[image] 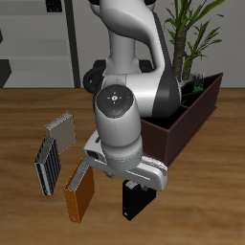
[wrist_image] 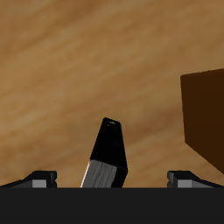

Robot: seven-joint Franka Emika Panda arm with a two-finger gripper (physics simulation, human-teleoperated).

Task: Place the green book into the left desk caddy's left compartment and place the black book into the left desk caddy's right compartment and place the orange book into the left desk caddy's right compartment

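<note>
Fingers (wrist_image: 112, 179) spread wide apart, holding nothing. In the wrist view both fingertips (wrist_image: 40, 178) show at the frame's edge with the black book (wrist_image: 108, 156) standing between them, not touching either pad. The book stands upright on the desk (wrist_image: 79, 70), white page edges visible along one side.

Exterior view: the arm hangs over the front part of the desk (image: 29, 115), and the hand hides most of the space below it. The black book (image: 135, 201) pokes out from under the hand, near the desk's front edge, directly beneath the fingers.

Orange book (image: 79, 192) stands upright on the desk just beside the black book, clear of the fingers and not touching them. Beyond it, farther from the fingers, stand a grey-and-black striped book (image: 48, 163) and a small grey book (image: 62, 128), both upright.

Left desk caddy (image: 191, 120) stands farther back than the fingers, on the other side of the black book from the orange one; the orange book shows in the wrist view (wrist_image: 204, 114) close by one fingertip, apart from it. The arm hides part of the caddy, but its divider walls show near the far end. A green object (image: 196, 81) stands at the caddy's far end; I cannot tell whether it is the green book. A potted plant (image: 196, 29) stands behind the caddy.
</note>
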